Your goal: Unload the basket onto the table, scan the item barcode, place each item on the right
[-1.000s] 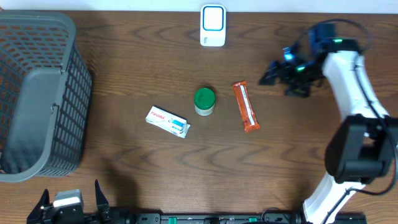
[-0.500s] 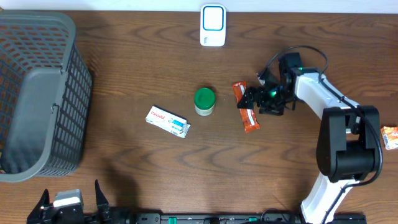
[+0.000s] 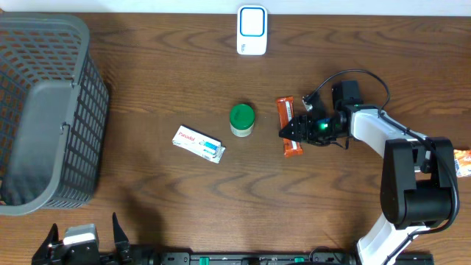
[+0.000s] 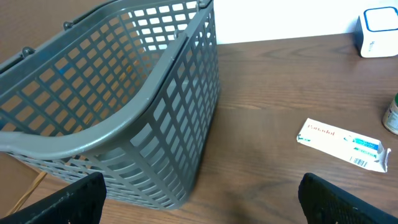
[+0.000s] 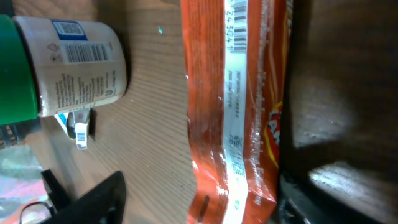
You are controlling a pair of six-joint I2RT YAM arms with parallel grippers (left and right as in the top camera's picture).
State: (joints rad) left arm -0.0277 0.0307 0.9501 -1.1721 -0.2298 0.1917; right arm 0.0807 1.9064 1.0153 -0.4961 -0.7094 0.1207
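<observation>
An orange snack packet [image 3: 293,148] lies on the table right of centre, its printed barcode strip facing up in the right wrist view [image 5: 242,93]. My right gripper [image 3: 296,130] is low over it, open, with the packet between the jaws [image 5: 196,202]. One finger sits against the packet's right edge, while the other stands apart on bare wood. The white scanner [image 3: 252,29] stands at the back edge, also seen in the left wrist view [image 4: 379,32]. My left gripper [image 3: 83,232] rests at the front left, open and holding nothing [image 4: 202,205].
A green-lidded jar [image 3: 241,119] stands just left of the packet [image 5: 56,68]. A white medicine box [image 3: 199,144] lies further left [image 4: 344,144]. A grey basket [image 3: 44,110] fills the left side [image 4: 112,112]. A small orange item [image 3: 462,162] sits at the right edge.
My right arm swung in from the back right and came down over the orange packet, and its jaws have narrowed round it. The left arm has not moved.
</observation>
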